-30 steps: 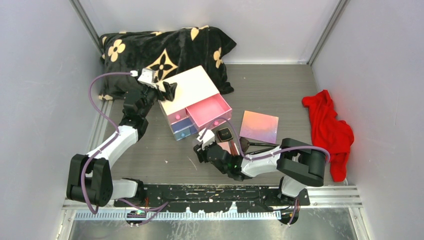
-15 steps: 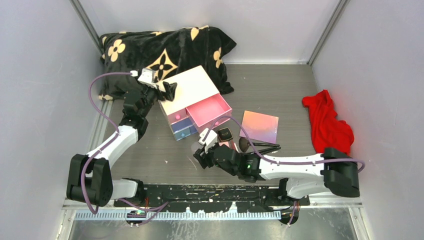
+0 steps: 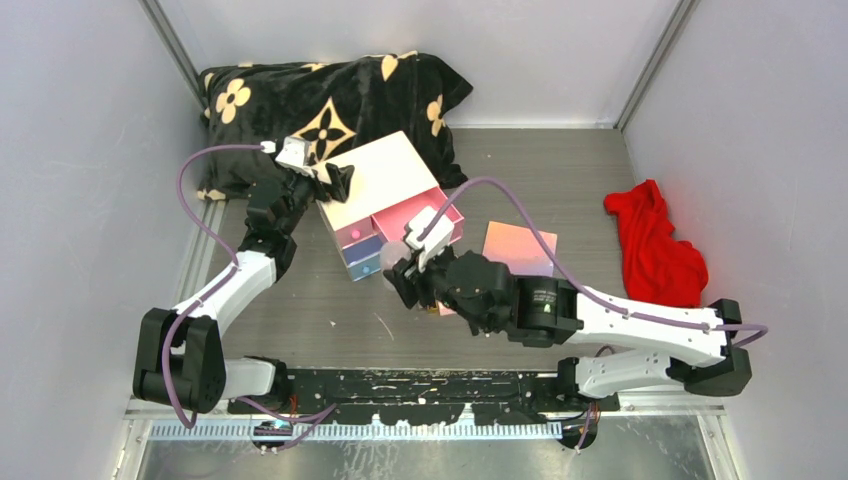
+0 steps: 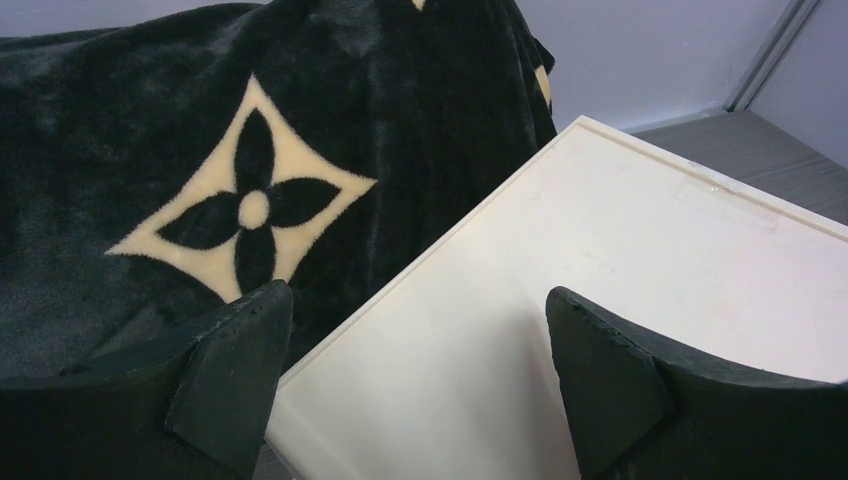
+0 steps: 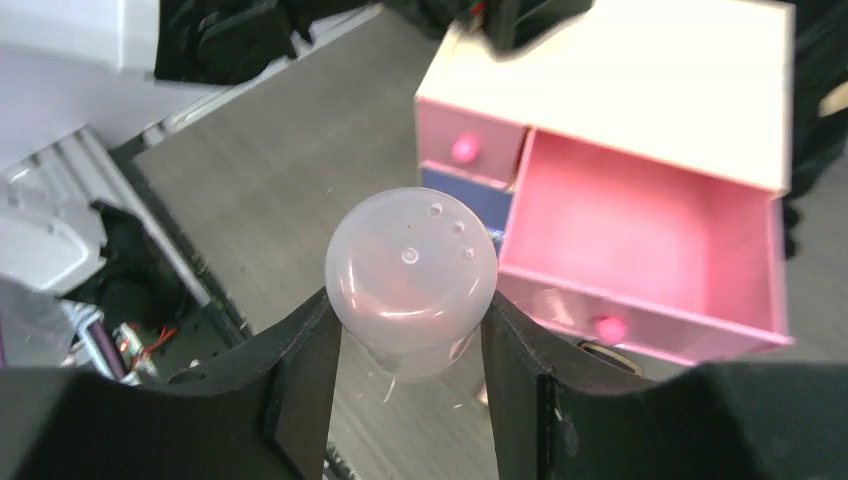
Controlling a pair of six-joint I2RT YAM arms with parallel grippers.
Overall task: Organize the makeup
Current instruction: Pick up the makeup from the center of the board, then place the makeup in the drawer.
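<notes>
The makeup is being organized one piece at a time, it seems; which piece is held?

The small clear jar (image 5: 410, 270) is clamped between the right fingers (image 5: 300, 390). One finger is pressed to each side below the domed top, so the dome stands clear above them.

Is it set down or carried?

It is held clear of the desk (image 3: 300, 300), close before the front of the white chest (image 3: 375, 170) and near the front wall of the open pink drawer (image 5: 620, 220). The drawer is pulled out and bare inside, so the jar is judged to be meant for it. It is not yet brought over the drawer's wall.

And the left fingers (image 4: 230, 370)?

They are spread wide, with nothing held between them. They are placed over a corner of the chest's white top, next to the black blanket (image 4: 250, 210). Whether the chest is touched cannot be told. The placing is judged to be a bracing one, so that the chest is not pushed back while the drawer is loaded.

Where is the rest of the makeup?

The iridescent palette (image 3: 520, 247) is seen flat on the desk to the right of the chest, partly covered by the right arm. Other pieces are seen in part beside the right gripper. The red cloth (image 3: 655, 255) is seen well apart, at the desk's right side.

What is called for next?

A short carry over the drawer wall and a low release are judged necessary. A rounded jar dropped from higher up may be expected to roll.
</notes>
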